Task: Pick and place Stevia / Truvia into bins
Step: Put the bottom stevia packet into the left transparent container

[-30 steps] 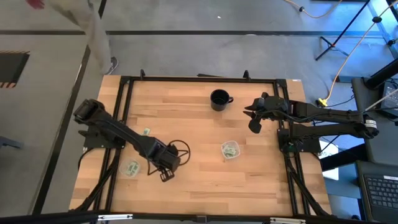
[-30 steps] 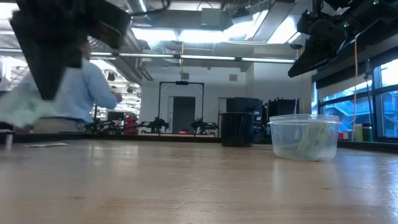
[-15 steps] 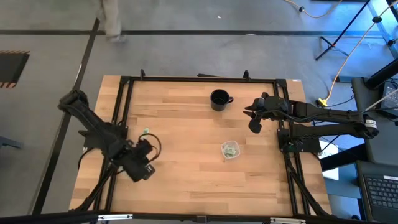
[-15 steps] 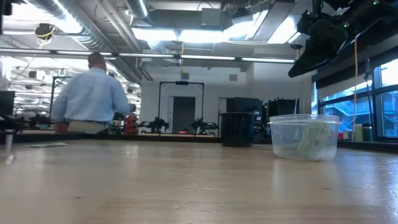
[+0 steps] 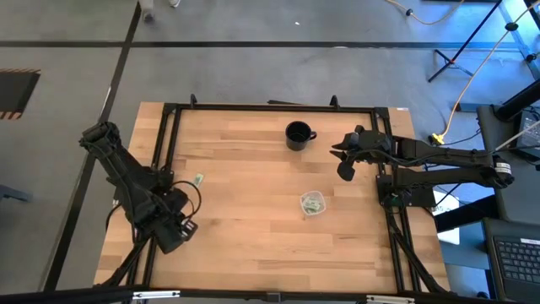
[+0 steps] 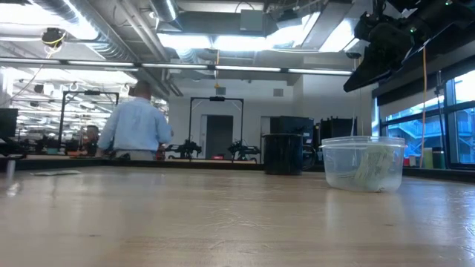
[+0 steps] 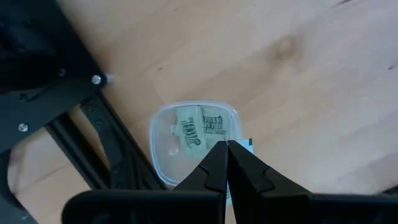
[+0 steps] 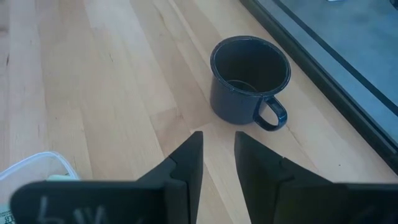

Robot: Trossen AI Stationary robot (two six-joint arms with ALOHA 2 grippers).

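My left gripper hangs over the table's left side, pointing straight down. It is shut on a Stevia sachet, of which only a pale sliver shows. Right below it stands a clear bin holding two sachets. This bin is hidden under the arm in the high view. One loose sachet lies flat on the wood nearby. A second bin with sachets stands right of centre. My right gripper waits open above the table, near the black mug. My left gripper pinches a sachet between its two fingers, coming from above and pointing down. The fingers hide most of it, and only a thin pale edge pokes out beside the fingertips. The sachet is lifted clear, above the bin.
The black mug stands at the far middle of the table. A black metal frame runs along the table's edges, close to the left bin. Bare wood lies between the two bins. A person walks in the room behind.
My left gripper has gone toward the table's left edge and risen, rolling about its own axis, and stays shut on the sachet. It now hangs over the left bin and covers it in the high view. It has left the low view.
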